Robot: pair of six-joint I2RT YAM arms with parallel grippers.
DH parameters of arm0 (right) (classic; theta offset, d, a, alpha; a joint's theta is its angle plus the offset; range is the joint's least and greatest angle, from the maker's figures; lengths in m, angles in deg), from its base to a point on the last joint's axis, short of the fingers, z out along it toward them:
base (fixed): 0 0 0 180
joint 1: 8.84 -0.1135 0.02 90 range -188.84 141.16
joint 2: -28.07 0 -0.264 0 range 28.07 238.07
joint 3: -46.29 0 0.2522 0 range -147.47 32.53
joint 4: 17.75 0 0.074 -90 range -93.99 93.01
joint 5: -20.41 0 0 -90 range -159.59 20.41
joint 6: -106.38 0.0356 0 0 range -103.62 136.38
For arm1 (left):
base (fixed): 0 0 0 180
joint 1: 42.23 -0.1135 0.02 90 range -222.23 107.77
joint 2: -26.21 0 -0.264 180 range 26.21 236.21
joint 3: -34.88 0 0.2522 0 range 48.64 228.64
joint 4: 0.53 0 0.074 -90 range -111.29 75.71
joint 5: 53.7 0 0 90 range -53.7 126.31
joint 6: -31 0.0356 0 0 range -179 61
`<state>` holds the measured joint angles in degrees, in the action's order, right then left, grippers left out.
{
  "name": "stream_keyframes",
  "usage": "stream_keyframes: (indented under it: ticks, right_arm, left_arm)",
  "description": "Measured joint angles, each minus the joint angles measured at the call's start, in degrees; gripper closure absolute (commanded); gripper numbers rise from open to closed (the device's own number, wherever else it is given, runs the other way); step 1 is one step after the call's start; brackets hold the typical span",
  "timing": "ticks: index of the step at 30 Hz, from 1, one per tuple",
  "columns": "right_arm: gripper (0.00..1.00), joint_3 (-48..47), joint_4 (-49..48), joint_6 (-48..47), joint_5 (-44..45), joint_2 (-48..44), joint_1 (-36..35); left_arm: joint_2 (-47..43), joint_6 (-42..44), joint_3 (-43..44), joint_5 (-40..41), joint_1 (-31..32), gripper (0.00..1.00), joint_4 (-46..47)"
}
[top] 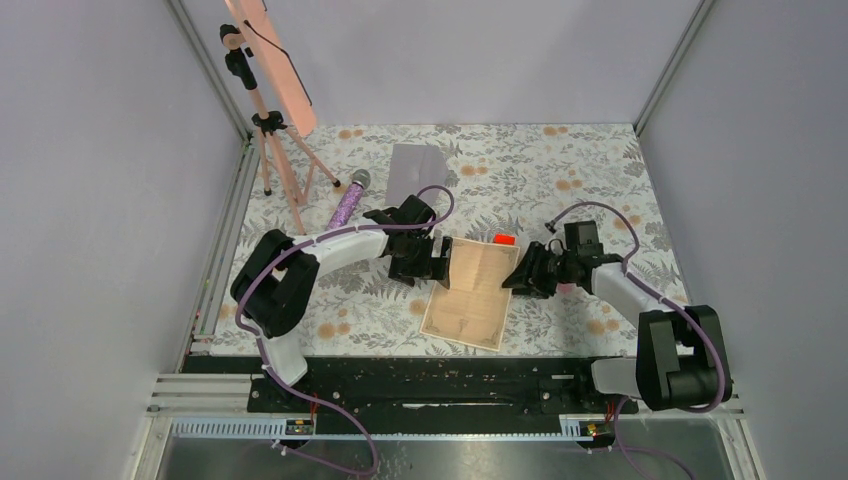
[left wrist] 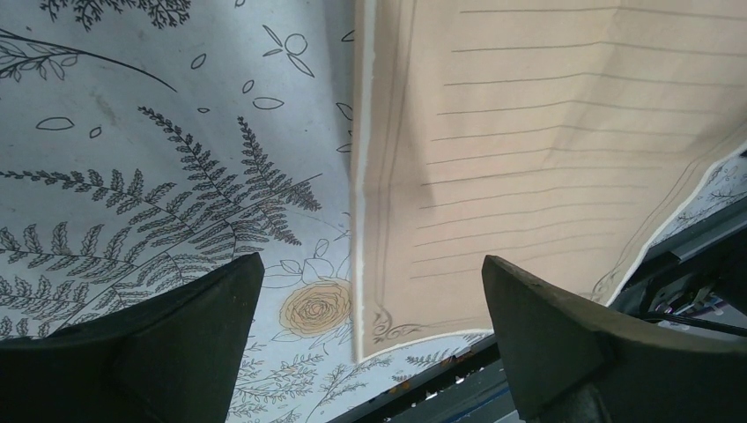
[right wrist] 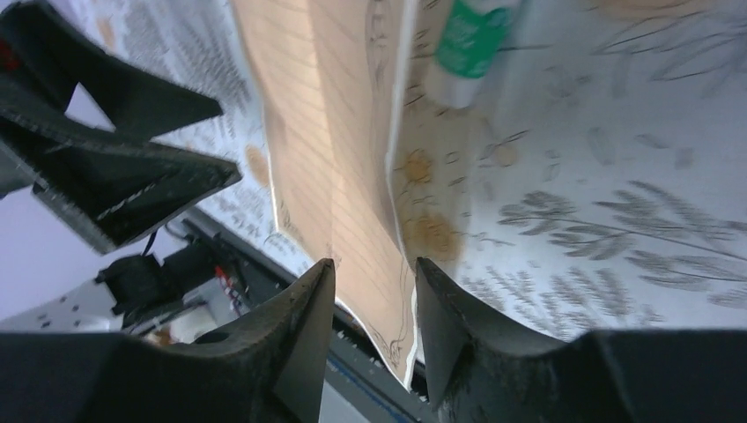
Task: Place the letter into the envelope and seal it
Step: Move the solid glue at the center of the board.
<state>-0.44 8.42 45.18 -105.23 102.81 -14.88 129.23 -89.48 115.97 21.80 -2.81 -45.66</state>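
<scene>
1. The letter [top: 470,295] is cream, ruled and creased, with an ornamental border. It lies at the centre of the top view.
2. The left gripper [top: 441,262] has its jaws spread wide astride the letter's left edge.
3. The right gripper [top: 512,273] has its jaws narrowed around the right edge, with a gap visible.
4. The envelope [top: 418,170] lies flat at upper centre.

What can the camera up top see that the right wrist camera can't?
Only the top view shows the grey envelope far back, the purple microphone, the tripod and both whole arms. Only the right wrist view shows the green label of a tube. Both show the letter, the flowery table cover, and the right end effector with a finger each side of the letter's edge.
</scene>
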Motion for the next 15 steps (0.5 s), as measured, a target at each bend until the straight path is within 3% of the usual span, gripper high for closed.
stream_keyframes:
  ticks: [3, 9, 15]
  right_arm:
    - [0.47, 0.0, -0.5, 0.8, -2.5, 0.0, -2.7]
    - [0.46, -1.1, 1.2, 0.7, -5.6, 0.4, -13.3]
    - [0.45, -7.6, 10.1, -4.0, -1.9, 3.3, -14.4]
  left_arm:
    - [0.0, 0.1, 0.0, 0.0, 0.0, 0.01, -0.2]
    - [0.0, 0.3, 0.0, 0.4, 0.0, 0.01, -0.8]
    - [-0.4, 0.5, 0.0, 1.4, 0.0, 0.01, -2.8]
